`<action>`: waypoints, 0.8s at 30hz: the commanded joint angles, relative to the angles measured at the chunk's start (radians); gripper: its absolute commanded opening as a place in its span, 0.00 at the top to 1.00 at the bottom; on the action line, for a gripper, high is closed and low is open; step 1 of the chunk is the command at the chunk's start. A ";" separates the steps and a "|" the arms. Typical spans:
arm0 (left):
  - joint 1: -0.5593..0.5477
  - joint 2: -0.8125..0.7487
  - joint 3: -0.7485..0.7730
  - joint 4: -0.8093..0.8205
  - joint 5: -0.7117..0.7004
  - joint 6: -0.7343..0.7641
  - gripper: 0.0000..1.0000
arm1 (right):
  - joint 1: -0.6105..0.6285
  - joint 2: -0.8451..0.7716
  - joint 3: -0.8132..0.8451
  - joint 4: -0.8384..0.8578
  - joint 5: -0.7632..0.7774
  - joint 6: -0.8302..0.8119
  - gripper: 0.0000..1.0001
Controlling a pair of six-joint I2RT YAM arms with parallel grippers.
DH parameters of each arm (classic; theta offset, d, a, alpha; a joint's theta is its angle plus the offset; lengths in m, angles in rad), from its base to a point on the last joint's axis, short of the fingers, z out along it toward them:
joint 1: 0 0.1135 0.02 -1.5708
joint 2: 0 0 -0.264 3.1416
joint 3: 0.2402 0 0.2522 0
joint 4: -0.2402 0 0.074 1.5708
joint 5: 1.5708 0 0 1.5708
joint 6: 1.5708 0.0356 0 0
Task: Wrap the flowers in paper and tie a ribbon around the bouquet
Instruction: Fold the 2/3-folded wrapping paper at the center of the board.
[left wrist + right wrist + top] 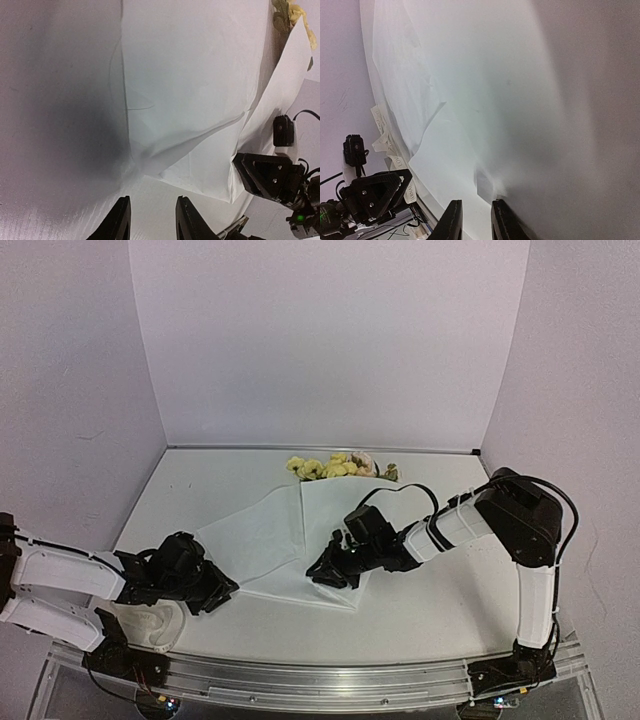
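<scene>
White thin paper [265,540] lies flat mid-tabletop [440,600], set like a diamond. One panel is folded over along a straight edge that runs toward the far corner. Finish is matte with soft wrinkles, and the left wrist view shows one long diagonal crease.

Flowers [328,468]: pale yellow and cream blooms, ruffled, bunched at the sheet's far corner near the back wall [330,340]. Stems aren't visible, the paper covers that area.

Ribbon [384,142]: narrow cream strip with small dark print, loosely looped and kinked. It sits just beside the paper's edge on the robot's left side.

Left end effector [152,200]: black tapered fingers, jaws part open. Bare tabletop shows in the gap, nothing held. It sits low, just beside the paper's near-left edge, with the tips short of the sheet.

Right end effector [476,204]: jaws narrowly apart, with white sheet showing through the slim gap. It is low over the paper's near-right corner, and a small folded flap of paper lies just ahead of the tips. Nothing is clamped between the fingers. Can't tell whether the tips actually touch the sheet.

Tabletop is smooth white and slightly glossy. A ribbed aluminium rail [300,678] runs along its near edge. The back wall is plain pale lilac.
</scene>
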 commanded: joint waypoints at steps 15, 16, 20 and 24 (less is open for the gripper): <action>-0.005 0.162 -0.042 0.186 -0.085 -0.234 0.75 | 0.002 0.042 0.015 -0.034 0.014 -0.019 0.80; -0.005 0.167 -0.042 0.185 -0.091 -0.236 0.77 | 0.002 0.042 0.014 -0.034 0.015 -0.019 0.80; -0.005 0.178 -0.035 0.175 -0.115 -0.233 0.83 | 0.002 0.043 0.014 -0.034 0.014 -0.019 0.80; -0.005 0.193 -0.020 0.184 -0.136 -0.184 0.92 | 0.002 0.045 0.017 -0.034 0.011 -0.019 0.80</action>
